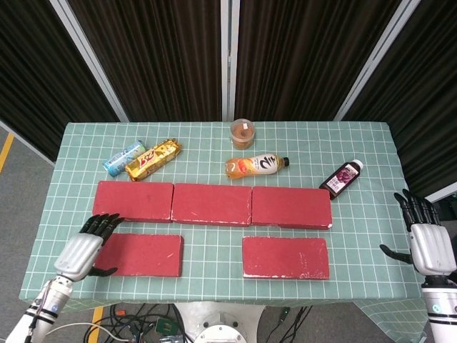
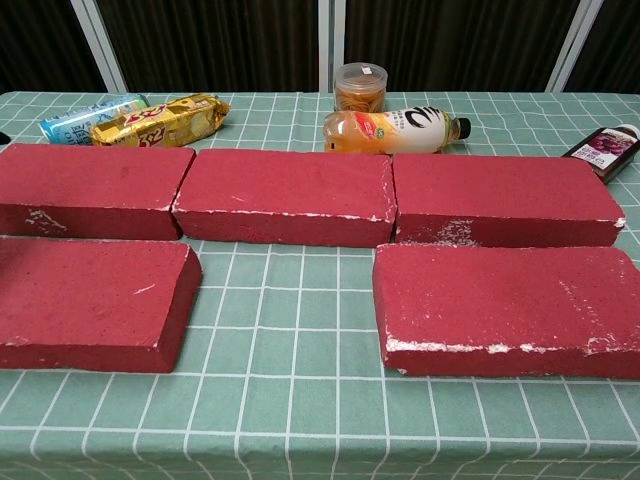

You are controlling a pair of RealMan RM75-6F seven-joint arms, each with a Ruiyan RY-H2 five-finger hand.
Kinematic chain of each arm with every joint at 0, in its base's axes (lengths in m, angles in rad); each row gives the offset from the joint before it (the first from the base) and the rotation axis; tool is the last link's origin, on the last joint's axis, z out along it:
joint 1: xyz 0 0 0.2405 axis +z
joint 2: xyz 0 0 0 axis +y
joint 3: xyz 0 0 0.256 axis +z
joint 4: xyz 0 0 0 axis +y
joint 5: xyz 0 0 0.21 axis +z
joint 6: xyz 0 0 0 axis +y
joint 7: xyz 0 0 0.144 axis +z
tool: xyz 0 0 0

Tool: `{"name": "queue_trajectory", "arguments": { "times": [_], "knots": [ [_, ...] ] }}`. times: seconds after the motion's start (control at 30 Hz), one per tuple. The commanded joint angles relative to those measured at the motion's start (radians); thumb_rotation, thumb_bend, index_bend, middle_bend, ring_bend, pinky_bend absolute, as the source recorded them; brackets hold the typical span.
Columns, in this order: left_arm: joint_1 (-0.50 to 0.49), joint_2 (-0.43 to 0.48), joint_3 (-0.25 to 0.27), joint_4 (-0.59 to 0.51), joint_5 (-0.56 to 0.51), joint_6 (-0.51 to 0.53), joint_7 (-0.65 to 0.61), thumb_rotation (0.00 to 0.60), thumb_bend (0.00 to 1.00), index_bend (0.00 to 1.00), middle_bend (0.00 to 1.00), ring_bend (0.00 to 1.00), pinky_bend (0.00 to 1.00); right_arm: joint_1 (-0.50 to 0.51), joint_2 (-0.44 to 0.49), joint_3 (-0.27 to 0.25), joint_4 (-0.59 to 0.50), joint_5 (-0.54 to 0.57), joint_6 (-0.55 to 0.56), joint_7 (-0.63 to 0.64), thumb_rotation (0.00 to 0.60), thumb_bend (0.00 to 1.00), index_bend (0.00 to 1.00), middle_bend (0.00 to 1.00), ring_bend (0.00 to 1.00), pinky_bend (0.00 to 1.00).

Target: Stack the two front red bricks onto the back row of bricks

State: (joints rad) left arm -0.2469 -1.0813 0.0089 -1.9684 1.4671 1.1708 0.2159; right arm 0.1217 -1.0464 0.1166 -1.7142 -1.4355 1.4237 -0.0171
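Green checked tablecloth over the table, dark curtains behind. From the head cam: left hand is at the left end of the front-left brick, fingers spread, holding nothing; can't tell if it's actually touching. Right hand hangs off the table's right edge, fingers apart, empty. Front-right brick lies flat before the back row.

Chest cam: a black fingertip of the left hand showing at the left edge, both front bricks, back row, plus an orange drink bottle behind.
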Motion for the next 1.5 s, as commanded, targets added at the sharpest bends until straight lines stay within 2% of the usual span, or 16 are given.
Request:
{"name": "queue_trajectory", "arguments": {
  "times": [0.03, 0.17, 0.43, 0.73, 1.13, 1.5],
  "knots": [
    [-0.036, -0.046, -0.019, -0.099, -0.099, -0.041, 0.104, 0.600, 0.00, 0.05, 0.04, 0.00, 0.04, 0.016, 0.014, 0.010, 0.002, 0.018, -0.023, -0.016, 0.600, 0.00, 0.00, 0.00, 0.00, 0.00],
    [-0.053, -0.105, -0.011, -0.137, -0.167, -0.046, 0.231, 0.600, 0.00, 0.04, 0.04, 0.00, 0.01, 0.023, 0.018, 0.018, -0.002, 0.027, -0.028, -0.013, 0.600, 0.00, 0.00, 0.00, 0.00, 0.00],
    [-0.078, -0.183, 0.026, -0.122, -0.248, -0.066, 0.336, 0.600, 0.00, 0.03, 0.04, 0.00, 0.00, 0.027, 0.011, 0.017, 0.017, 0.031, -0.031, 0.010, 0.600, 0.00, 0.00, 0.00, 0.00, 0.00],
    [-0.084, -0.240, 0.030, -0.091, -0.264, -0.021, 0.383, 0.600, 0.00, 0.01, 0.00, 0.00, 0.00, 0.024, -0.002, 0.013, 0.040, 0.035, -0.030, 0.032, 0.600, 0.00, 0.00, 0.00, 0.00, 0.00],
    [-0.159, -0.254, 0.013, -0.087, -0.372, -0.055, 0.475, 0.600, 0.00, 0.01, 0.00, 0.00, 0.00, 0.026, -0.007, 0.006, 0.057, 0.035, -0.040, 0.047, 0.600, 0.00, 0.00, 0.00, 0.00, 0.00],
    [-0.192, -0.271, 0.017, -0.074, -0.436, -0.054, 0.484, 0.600, 0.00, 0.01, 0.00, 0.00, 0.00, 0.027, -0.021, 0.005, 0.082, 0.034, -0.040, 0.065, 0.600, 0.00, 0.00, 0.00, 0.00, 0.00]
  ]
}}
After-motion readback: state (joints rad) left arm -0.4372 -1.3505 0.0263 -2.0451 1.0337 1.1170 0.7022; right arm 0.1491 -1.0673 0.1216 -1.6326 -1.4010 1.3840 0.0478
